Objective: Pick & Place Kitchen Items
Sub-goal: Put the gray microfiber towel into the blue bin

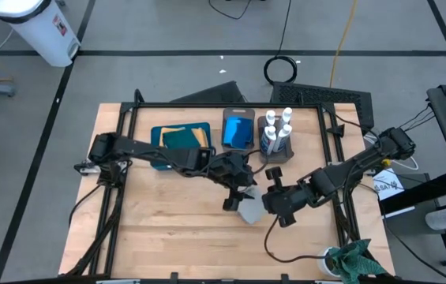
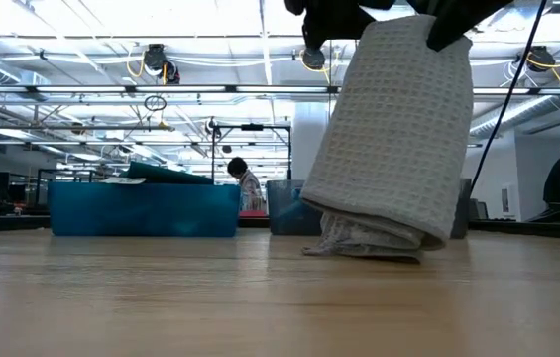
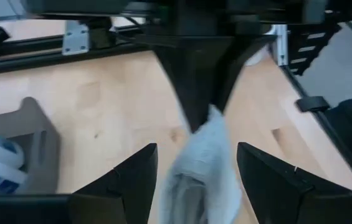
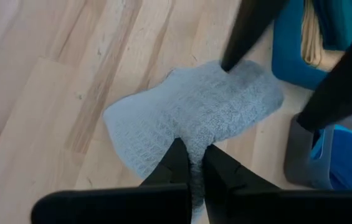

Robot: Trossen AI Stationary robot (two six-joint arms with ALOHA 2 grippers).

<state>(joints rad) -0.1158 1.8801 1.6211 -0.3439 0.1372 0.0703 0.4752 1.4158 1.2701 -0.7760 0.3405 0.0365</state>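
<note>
A pale grey waffle-weave cloth (image 2: 393, 129) hangs near the table's middle, and its lower end (image 2: 369, 238) lies bunched on the wood. My right gripper (image 4: 194, 165) comes from the table's right and is shut on the cloth's upper part. My left gripper (image 3: 197, 180) comes from the left and is open, with one finger on each side of the cloth (image 3: 200, 177). In the high view the cloth (image 1: 249, 211) shows just below both grippers. My right gripper pinches a gathered bunch of the cloth's upper part (image 4: 191, 146) between its two fingers, slanting down from the table's right. The cloth hangs below the fingers, its lower end resting folded on the table. My left gripper's fingers (image 4: 241, 37) stand close around the cloth; I cannot tell whether they touch it.
A teal tray (image 1: 159, 136) with a dark teal and a mustard cloth stands at the far left. Beside it are a bin with blue sponges (image 1: 238, 128) and a bin with white bottles (image 1: 276, 134). A green plant stands at the near right corner.
</note>
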